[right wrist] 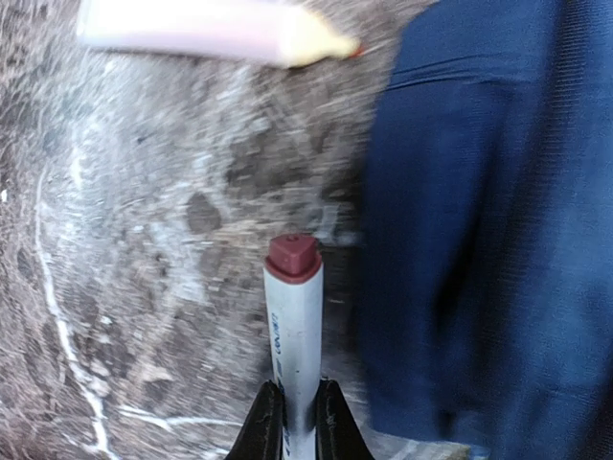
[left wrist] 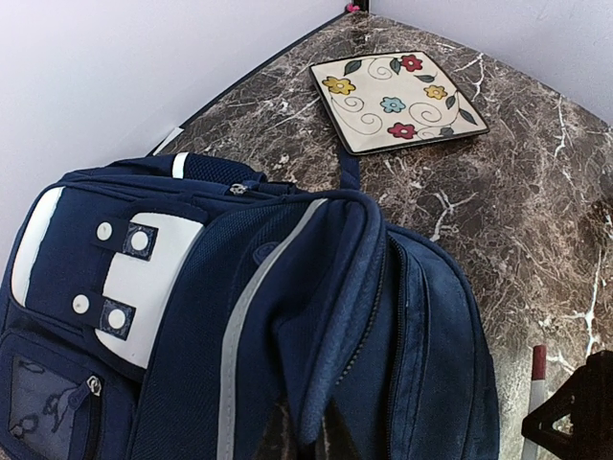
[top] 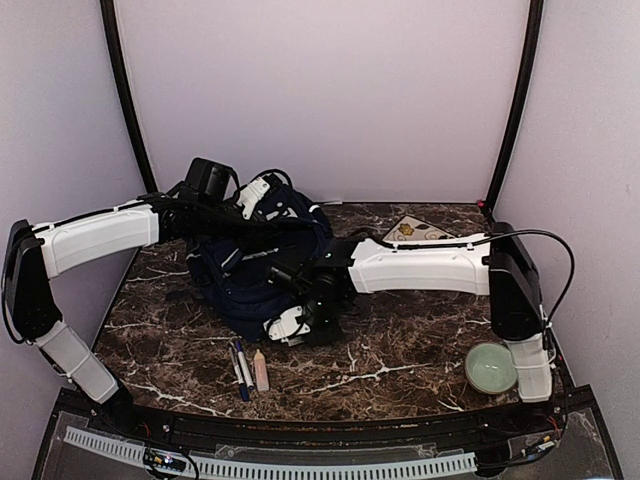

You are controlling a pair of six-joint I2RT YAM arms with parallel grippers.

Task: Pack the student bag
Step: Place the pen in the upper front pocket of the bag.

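right hand (right wrist: 295,407) is clamping red-capped marker (right wrist: 292,316), bottom centre | left hand (top: 258,200) is sitting closed at top of student bag (top: 228,290)

Student bag (right wrist: 479,220) beside right claw (right wrist: 298,391)'s marker (right wrist: 292,316)

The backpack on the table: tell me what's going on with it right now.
Two robot arms are packing the backpack. The left gripper is shut and appears to pinch the bag's top flap, seemingly to hold it up. The right gripper is clamped on a white marker with a dark red cap, low over the table beside the bag and not yet inside it. More pens lie on the table in front of the bag.
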